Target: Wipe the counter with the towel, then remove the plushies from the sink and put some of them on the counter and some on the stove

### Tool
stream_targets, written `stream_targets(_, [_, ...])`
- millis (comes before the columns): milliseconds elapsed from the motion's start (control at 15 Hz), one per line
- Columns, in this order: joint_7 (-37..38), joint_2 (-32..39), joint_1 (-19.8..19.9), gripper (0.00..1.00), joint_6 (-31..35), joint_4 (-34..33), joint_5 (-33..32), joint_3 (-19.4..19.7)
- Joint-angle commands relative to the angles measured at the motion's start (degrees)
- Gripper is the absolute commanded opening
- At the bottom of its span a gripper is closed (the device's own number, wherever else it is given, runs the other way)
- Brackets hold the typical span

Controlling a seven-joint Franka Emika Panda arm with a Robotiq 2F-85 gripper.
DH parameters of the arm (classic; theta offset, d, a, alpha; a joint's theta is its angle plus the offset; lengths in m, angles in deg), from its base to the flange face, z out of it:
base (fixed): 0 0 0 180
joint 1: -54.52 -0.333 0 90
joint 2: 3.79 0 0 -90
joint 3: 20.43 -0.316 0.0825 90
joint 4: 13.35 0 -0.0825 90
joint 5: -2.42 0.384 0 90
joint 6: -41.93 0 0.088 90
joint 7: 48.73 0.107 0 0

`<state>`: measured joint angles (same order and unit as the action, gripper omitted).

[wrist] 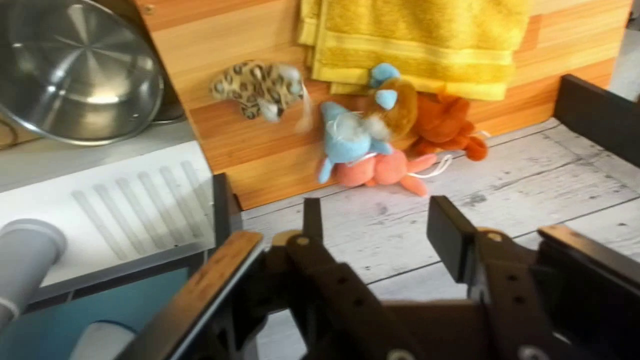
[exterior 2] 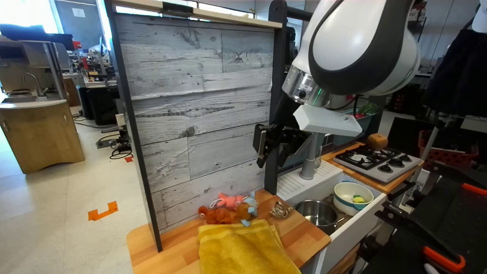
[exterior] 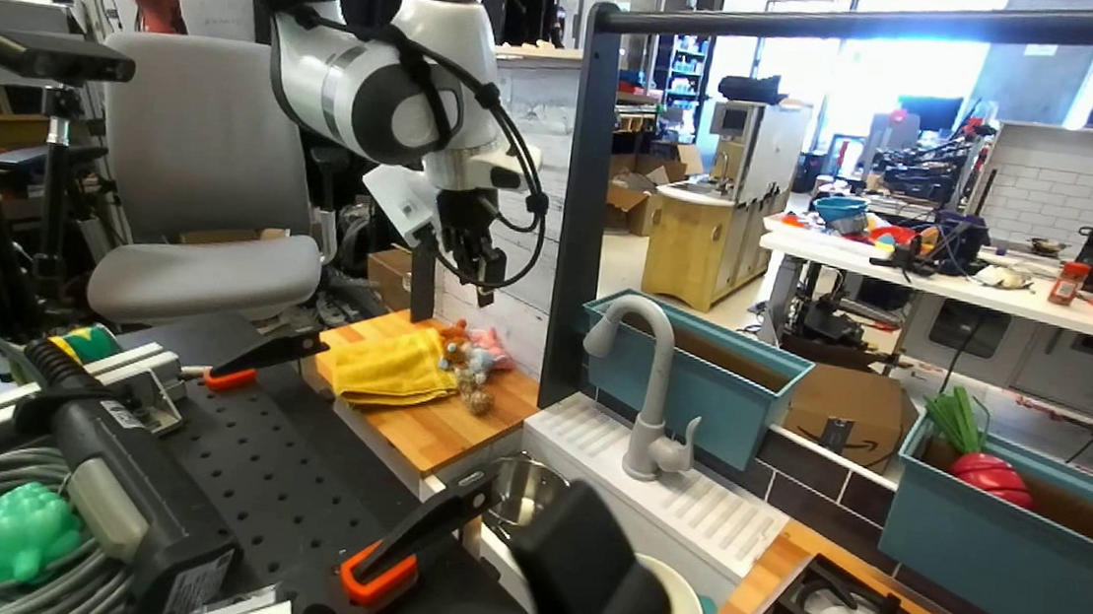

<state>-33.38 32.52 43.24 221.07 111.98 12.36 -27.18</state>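
Observation:
The folded yellow towel (exterior 2: pixel 243 247) lies on the wooden counter (exterior 2: pixel 300 236); it also shows in the wrist view (wrist: pixel 420 45). Several plushies lie by the towel: a leopard-spotted one (wrist: pixel 260 87) apart from the rest, and a blue one (wrist: pixel 347 135), a pink one (wrist: pixel 380 167), a golden-brown one (wrist: pixel 397 107) and an orange-brown one (wrist: pixel 445 122) bunched together. My gripper (wrist: pixel 372 215) is open and empty, in the air above the counter; it shows in both exterior views (exterior: pixel 486 287) (exterior 2: pixel 271 161). The sink (exterior 2: pixel 357 228) and stove (exterior 2: pixel 361 161) are right of the counter.
The sink holds a metal pot (exterior 2: pixel 315 211) and a white bowl (exterior 2: pixel 350 190) with a yellow-green item (exterior 2: pixel 357 199) inside. A tall grey faucet (exterior: pixel 653 386) stands behind the sink. A plank-patterned wall (exterior 2: pixel 205 114) and dark post (exterior: pixel 583 201) stand beside the gripper.

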Motion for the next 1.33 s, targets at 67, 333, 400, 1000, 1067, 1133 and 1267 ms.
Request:
stream_targets(67, [2.8, -11.0, -8.1, 0.96, -13.4, 6.1, -4.1, 16.1])
stream_targets(333, [4.2, -9.3, -6.2, 1.0, -14.2, 4.2, -9.6, 18.5])
stream_targets(400, [4.0, -9.4, -5.5, 1.0, -14.1, 4.2, -9.5, 17.9])
stream_targets(1000, [3.5, 2.5, 8.7, 1.0, -13.7, -6.6, -8.0, 21.6])
stream_targets(1067, [3.2, 4.4, 10.4, 1.0, -13.1, -8.0, -7.4, 20.8])
stream_targets(1133, [3.7, 7.1, 11.5, 0.99, -12.1, -9.8, -6.7, 20.3])
stream_targets(1267, [3.6, 11.6, 12.5, 0.74, -12.8, -12.9, -6.1, 19.3])
